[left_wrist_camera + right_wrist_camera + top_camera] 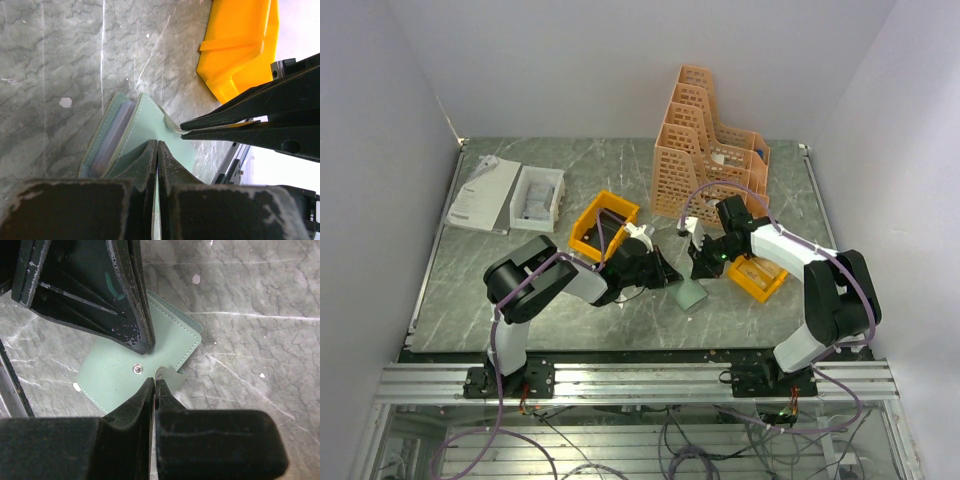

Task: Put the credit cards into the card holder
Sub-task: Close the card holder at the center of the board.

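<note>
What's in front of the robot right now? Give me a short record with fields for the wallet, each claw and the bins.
card holder: grey-green, snap showing, on the table between the arms
left claw: shut on the card holder's edge
right claw: shut on its small snap tab
credit cards: none clearly visible
yellow bin: behind the left arm, apart from the card holder

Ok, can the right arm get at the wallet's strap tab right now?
Seemingly yes: the right gripper is shut on the tab; the left gripper holds the wallet farther up, clear of it.
</note>
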### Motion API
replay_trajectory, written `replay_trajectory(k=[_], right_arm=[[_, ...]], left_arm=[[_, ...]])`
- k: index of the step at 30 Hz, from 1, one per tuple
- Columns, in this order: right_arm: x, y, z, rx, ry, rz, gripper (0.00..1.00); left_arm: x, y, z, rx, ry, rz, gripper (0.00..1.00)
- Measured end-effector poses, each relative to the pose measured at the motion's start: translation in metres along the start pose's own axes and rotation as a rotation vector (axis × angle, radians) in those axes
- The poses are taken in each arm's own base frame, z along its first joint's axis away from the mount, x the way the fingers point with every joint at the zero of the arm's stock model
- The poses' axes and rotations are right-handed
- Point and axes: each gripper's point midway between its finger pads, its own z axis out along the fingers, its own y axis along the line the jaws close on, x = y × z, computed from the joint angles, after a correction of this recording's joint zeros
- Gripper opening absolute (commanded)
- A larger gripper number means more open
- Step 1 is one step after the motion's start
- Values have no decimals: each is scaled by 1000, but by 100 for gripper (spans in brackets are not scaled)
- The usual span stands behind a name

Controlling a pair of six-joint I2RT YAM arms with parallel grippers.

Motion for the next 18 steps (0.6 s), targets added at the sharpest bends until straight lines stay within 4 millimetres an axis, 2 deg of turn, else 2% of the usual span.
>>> replay_trajectory(k=[18], right_arm=[[-9, 8, -4, -31, -23, -87, 0]], left_arm=[[0, 0, -1, 0, 0, 0, 7]])
